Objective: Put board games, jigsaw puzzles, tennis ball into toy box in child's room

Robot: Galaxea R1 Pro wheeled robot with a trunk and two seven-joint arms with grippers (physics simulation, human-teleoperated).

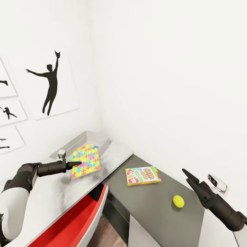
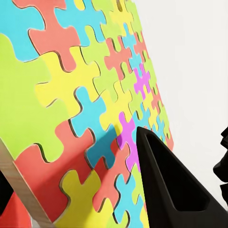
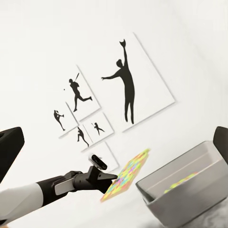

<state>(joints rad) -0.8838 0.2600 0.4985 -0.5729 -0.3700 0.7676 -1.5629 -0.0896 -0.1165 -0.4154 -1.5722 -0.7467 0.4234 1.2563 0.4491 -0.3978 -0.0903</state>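
— What colours does the jigsaw puzzle (image 1: 86,161) carry?
— Interlocking pieces in yellow, lime green, sky blue and coral red, with a few magenta ones; its edge is pale tan.
— And the board game (image 1: 143,175)?
— White and green face with yellow lettering, a red patch at one end, yellow rim.
— The rest?
— Yellow-green tennis ball (image 1: 178,201) on the dark-grey side unit (image 1: 161,219). Light-grey toy box (image 1: 85,139). White-grey counter (image 1: 51,199), red chair (image 1: 73,223) below. Black left pincer (image 1: 76,164). Black silhouettes on white wall pictures (image 1: 51,82).

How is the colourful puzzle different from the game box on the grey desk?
The puzzle is held tilted in the air by the left gripper; the game box lies flat, untouched. The puzzle shows interlocking pieces; the game box shows printed letters. Both are flat and brightly coloured.
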